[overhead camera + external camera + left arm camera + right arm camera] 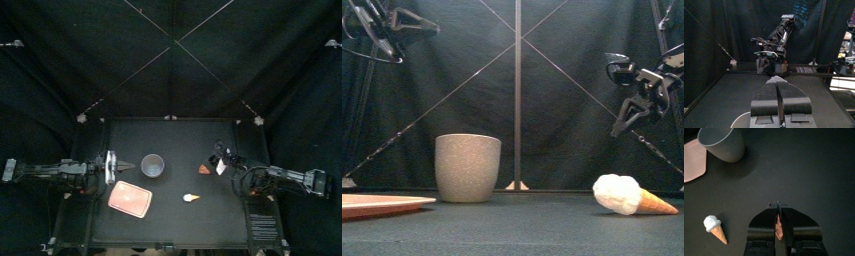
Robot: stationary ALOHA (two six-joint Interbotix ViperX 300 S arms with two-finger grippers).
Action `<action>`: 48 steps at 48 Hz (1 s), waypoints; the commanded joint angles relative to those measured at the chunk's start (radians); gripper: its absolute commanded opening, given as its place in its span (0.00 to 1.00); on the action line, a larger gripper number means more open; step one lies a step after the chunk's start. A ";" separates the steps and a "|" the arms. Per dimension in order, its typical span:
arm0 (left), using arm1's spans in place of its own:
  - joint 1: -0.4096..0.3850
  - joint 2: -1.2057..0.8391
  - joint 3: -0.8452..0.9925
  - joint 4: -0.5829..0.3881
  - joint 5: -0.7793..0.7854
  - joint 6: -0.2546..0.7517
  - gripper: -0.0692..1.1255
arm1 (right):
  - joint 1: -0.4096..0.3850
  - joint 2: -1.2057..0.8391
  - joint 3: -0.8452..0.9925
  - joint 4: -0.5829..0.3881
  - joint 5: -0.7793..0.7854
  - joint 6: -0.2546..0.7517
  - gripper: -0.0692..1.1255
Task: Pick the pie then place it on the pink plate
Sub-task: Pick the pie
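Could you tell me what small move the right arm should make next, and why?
Probably move the open gripper over the pie and lower to grasp it. The right gripper looks empty; the orange sliver between its fingers is seemingly the pie, lying on the table. The plate lies bare at the left, past the grey cup and the ice cream cone.

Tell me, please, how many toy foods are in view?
2. A white-topped toy ice cream cone lies on the table right of the tall grey speckled cup; a small orange pie piece lies on the table near the right gripper. The cup's inside may hide more.
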 commanded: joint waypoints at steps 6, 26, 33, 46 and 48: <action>0.009 0.006 -0.029 0.014 -0.006 0.003 0.08 | -0.008 0.021 -0.021 -0.005 0.002 -0.002 0.99; 0.023 0.006 -0.020 0.023 -0.006 0.003 0.08 | 0.055 0.242 -0.052 -0.011 0.210 -0.009 0.91; 0.035 0.008 -0.012 0.025 -0.006 0.003 0.08 | 0.075 0.328 -0.107 -0.048 0.258 -0.015 0.91; 0.051 0.006 -0.003 0.026 -0.006 0.003 0.08 | 0.074 0.480 -0.178 -0.133 0.281 -0.012 0.91; 0.051 0.006 -0.005 0.028 -0.006 0.003 0.08 | 0.072 0.505 -0.189 -0.150 0.285 -0.012 0.91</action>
